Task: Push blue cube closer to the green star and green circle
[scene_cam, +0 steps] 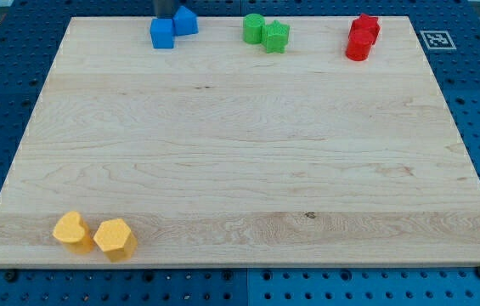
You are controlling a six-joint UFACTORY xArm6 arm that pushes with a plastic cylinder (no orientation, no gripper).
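The blue cube sits at the top edge of the pale wooden worktop, touching a second blue block. The green circle and green star lie to its right, touching each other. My gripper, the dark rod, shows above the cube, but my tip is hidden. Best to get to the cube's left face and push steadily rightward, stopping short of contact.
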